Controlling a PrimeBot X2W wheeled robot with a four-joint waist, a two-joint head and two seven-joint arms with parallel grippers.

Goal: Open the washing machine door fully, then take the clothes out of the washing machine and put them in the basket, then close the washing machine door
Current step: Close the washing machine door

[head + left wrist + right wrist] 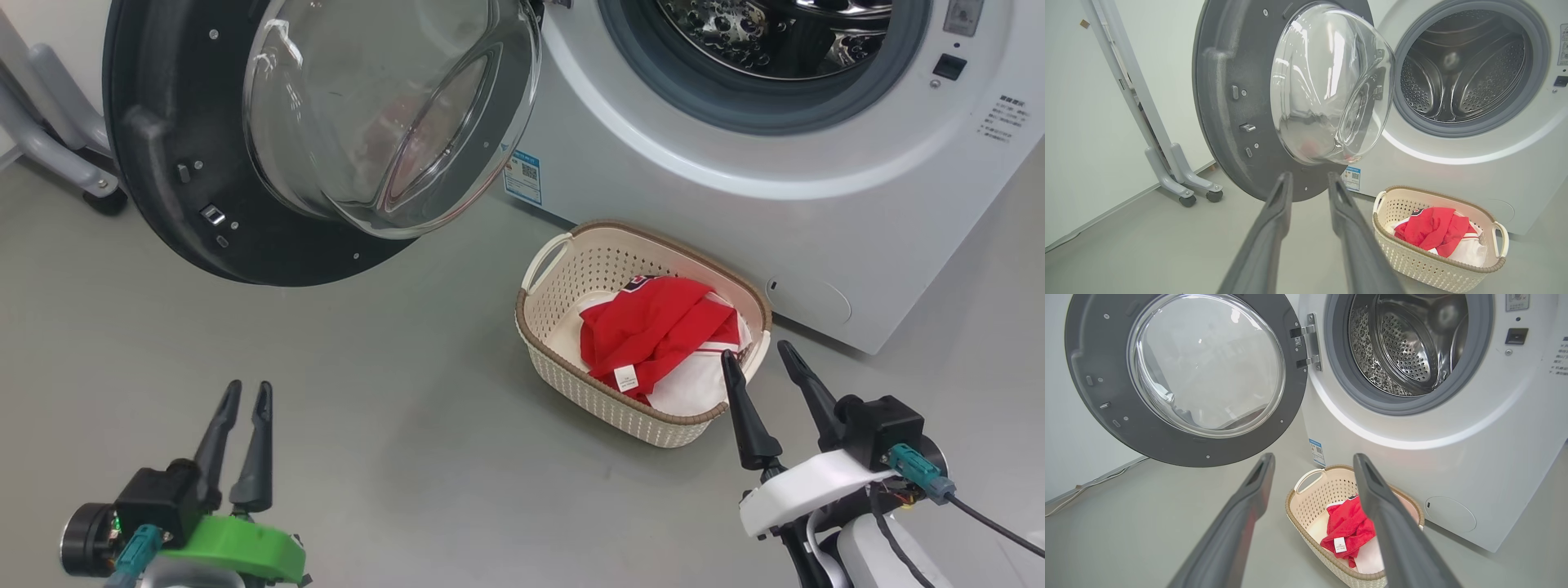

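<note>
The washing machine door (163, 163) stands swung wide open to the left, its clear glass bowl (1327, 81) bulging toward me. The washing machine (816, 229) shows a bare steel drum (1404, 347) with no fabric visible inside. Red and white clothes (653, 327) lie in the cream basket (539, 343) on the floor in front of the machine. My right gripper (759, 355) is open, just right of and above the basket's near corner, with nothing in it. My left gripper (246, 390) hovers over the floor below the door, its fingers a narrow gap apart and holding nothing.
A grey wheeled stand (57, 155) sits by the wall left of the door. The grey floor spreads between my grippers and the machine. A thin cable (1086, 486) runs along the wall base.
</note>
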